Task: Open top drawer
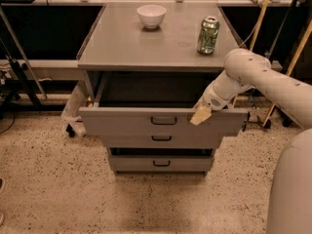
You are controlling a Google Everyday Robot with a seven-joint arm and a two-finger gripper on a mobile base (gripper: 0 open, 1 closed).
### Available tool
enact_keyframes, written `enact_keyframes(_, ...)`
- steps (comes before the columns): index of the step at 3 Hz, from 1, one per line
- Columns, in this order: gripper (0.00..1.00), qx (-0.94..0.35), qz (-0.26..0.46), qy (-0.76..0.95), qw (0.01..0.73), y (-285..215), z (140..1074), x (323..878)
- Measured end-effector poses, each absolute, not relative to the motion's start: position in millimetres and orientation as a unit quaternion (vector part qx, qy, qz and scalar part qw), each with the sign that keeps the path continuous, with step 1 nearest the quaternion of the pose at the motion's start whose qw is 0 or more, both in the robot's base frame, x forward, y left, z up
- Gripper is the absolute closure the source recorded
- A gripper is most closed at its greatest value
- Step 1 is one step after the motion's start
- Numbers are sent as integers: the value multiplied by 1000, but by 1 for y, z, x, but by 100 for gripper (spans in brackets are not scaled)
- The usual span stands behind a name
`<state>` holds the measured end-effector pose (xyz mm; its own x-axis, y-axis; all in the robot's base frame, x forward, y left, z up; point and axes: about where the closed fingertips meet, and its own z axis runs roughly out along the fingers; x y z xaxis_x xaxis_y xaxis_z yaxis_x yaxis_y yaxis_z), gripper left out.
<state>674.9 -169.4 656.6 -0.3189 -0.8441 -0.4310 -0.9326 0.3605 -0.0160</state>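
Single camera | set high, tilted down and forward onto front of grey flat-topped three-drawer cabinet (146, 48) | near, white rounded robot body (292, 189) filling lower right | tan-tipped gripper (201, 115) at upper edge of pulled-out wide grey top drawer (122, 123), right of centre.

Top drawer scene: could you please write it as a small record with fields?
top drawer: pulled out, inside dark
handle: black loop at centre of the front, nothing touching it
end effector: at the front's upper edge, right of the handle
lower drawers: two, set further back than the top drawer
cabinet top: white bowl at the back, green can at the right
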Motion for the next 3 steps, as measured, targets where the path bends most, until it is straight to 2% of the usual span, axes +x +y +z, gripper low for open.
enact_keyframes(3, 100, -551, 119, 804, 191, -170, 653, 661)
